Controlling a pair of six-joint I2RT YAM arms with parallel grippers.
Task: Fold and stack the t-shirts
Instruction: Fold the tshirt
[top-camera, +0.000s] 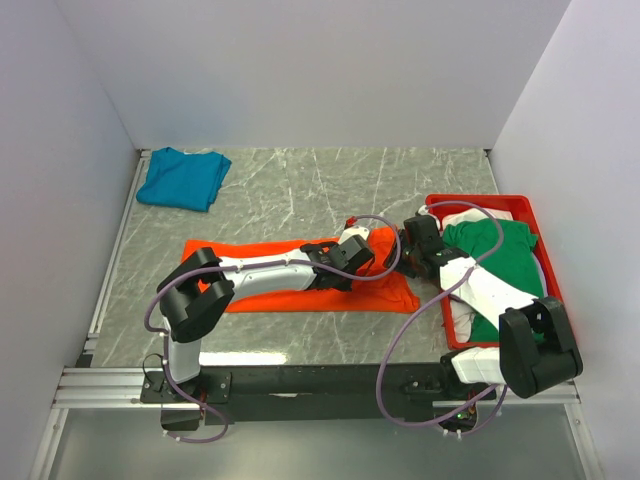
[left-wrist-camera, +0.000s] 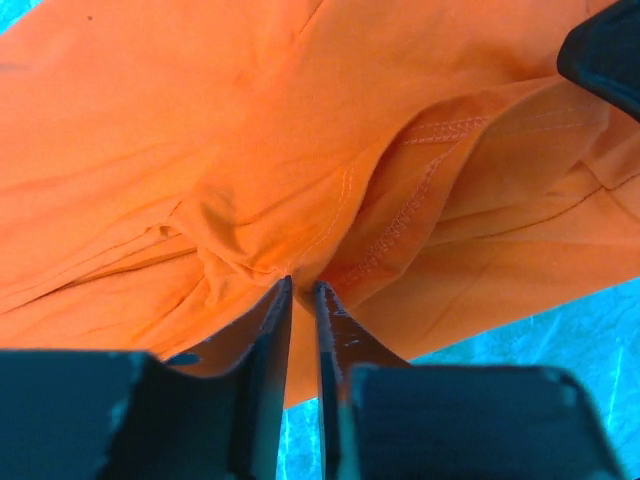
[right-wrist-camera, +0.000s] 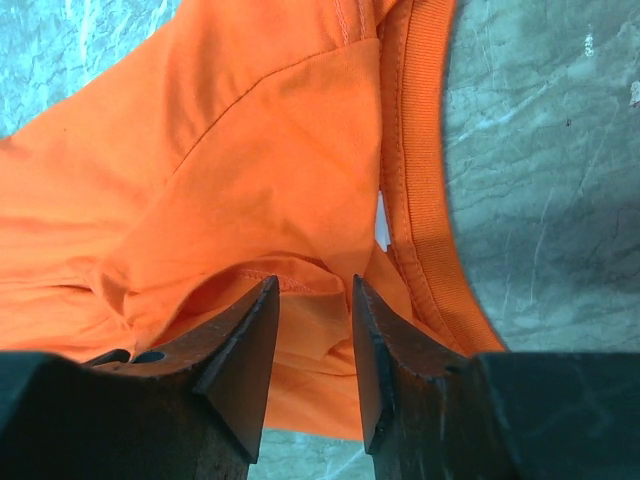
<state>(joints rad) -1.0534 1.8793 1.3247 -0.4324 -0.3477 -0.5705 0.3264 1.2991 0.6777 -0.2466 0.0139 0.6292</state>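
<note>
Where the table (top-camera: 300, 175) runs into its far left corner, the teal t-shirt (top-camera: 183, 178) lies roughly folded, well apart from everything else.

Centre: the orange t-shirt (top-camera: 215, 252) is laid out as a long strip across the table. My left arm is stretched low over it.

My left end effector (left-wrist-camera: 303, 292) is down on the right part of that strip. In the wrist view the jaws are drawn almost together, with only a thin slit between them. Wrinkles run in toward the tips, and a small ridge of orange cloth lies there. A stitched seam (left-wrist-camera: 400, 215) curves past just beyond the tips.

Just to the right, my right end effector (right-wrist-camera: 315, 295) is down on the same shirt, near its right end. The jaws stand plainly apart, tips on the fabric, with orange cloth showing in the gap and nothing clamped that I can see. The ribbed collar (right-wrist-camera: 420, 150) runs along the right jaw's side, with a small white tag (right-wrist-camera: 382, 225) tucked just inside it. Marbled table shows beyond the collar.

Far right: the red tray (top-camera: 480, 200) sits by the table's right edge. The green t-shirt (top-camera: 495, 248) is heaped in it, with the white t-shirt (top-camera: 465, 214) showing around and beneath the green. My right arm crosses above the tray.
</note>
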